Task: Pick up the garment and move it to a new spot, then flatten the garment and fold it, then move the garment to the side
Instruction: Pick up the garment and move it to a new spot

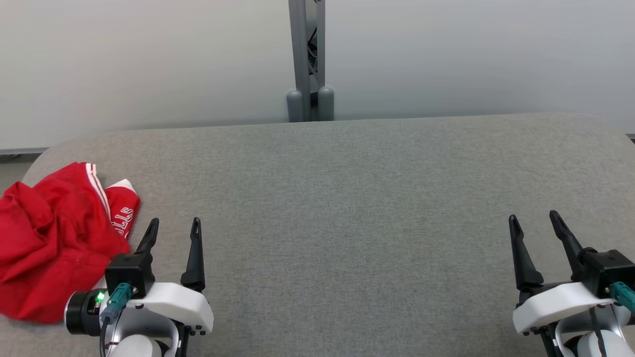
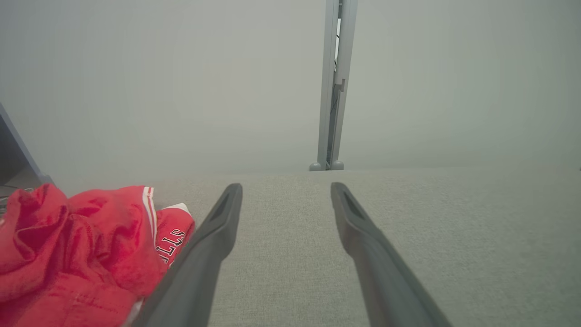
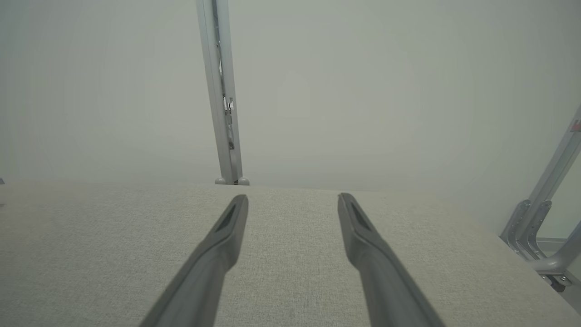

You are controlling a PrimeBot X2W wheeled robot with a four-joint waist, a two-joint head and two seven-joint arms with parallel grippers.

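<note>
Left gripper (image 1: 175, 221) is seen nearest, fingers apart, nothing held. Read from the left: red garment (image 1: 54, 238) is crumpled at the left edge of the desk (image 1: 347, 188), no clear long axis; it lies just beside that gripper, to its left and slightly forward. Right gripper (image 1: 533, 216), likewise spread and empty, is well apart. Pickup is judged to fall to the left arm, by a leftward reach.
</note>
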